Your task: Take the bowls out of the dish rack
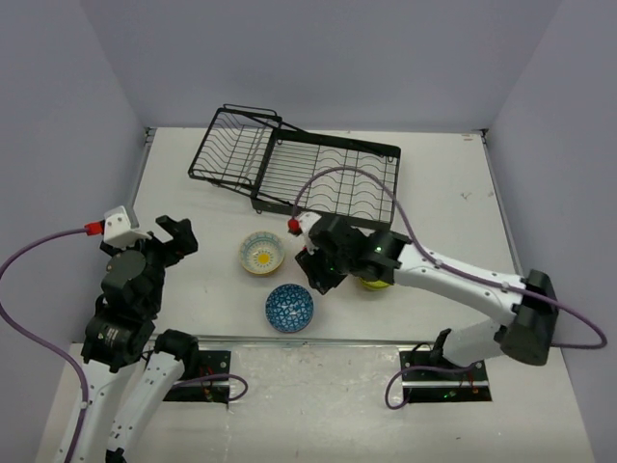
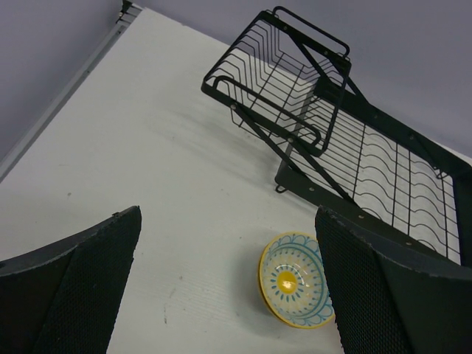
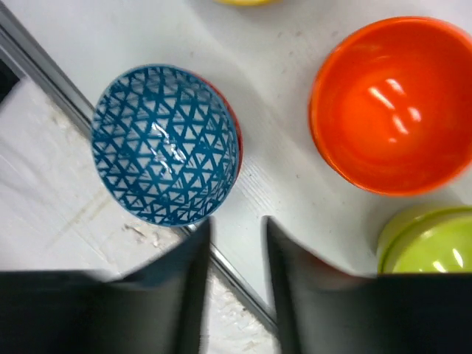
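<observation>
While the left gripper (image 2: 227,221) hangs spread wide, the right gripper (image 3: 236,225) (jaws narrowly parted, pinching nothing) hovers beside the blue bowl (image 3: 166,144) and orange bowl (image 3: 394,103), on the dish rack's (image 1: 328,174) near side.

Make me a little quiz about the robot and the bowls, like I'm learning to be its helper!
1. True or false: the dish rack is full.
2. The bowl closest to the near edge of the table is: A) green B) blue C) orange.
3. Fill in: the jaws of the left end effector stand wide ___.
Key: 1 false; 2 B; 3 open.
</observation>
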Controlling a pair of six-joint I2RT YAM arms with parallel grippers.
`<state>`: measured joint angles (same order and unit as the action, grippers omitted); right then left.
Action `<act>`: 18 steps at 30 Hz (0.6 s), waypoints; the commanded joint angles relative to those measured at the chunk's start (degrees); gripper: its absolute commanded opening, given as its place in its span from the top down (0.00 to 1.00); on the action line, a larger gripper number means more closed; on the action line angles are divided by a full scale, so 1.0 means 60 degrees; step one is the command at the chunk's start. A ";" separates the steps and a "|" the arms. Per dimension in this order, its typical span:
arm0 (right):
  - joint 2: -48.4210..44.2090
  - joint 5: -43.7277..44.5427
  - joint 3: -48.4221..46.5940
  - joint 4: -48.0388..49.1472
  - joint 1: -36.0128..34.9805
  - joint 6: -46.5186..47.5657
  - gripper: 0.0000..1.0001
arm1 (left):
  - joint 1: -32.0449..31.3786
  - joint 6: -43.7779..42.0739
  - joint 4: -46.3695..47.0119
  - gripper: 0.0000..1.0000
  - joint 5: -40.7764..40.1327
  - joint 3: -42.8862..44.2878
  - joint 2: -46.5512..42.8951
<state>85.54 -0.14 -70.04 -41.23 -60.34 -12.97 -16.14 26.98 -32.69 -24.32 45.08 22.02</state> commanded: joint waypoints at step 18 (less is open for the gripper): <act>-1.0402 0.6293 0.1889 -0.1960 0.4358 -0.2204 0.01 | 0.1167 -0.0675 -0.0762 0.00 -0.0853 0.0690 0.1603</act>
<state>26.02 31.40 -55.66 -45.98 -34.28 -23.73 -9.65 25.71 -35.90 -28.97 46.59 31.09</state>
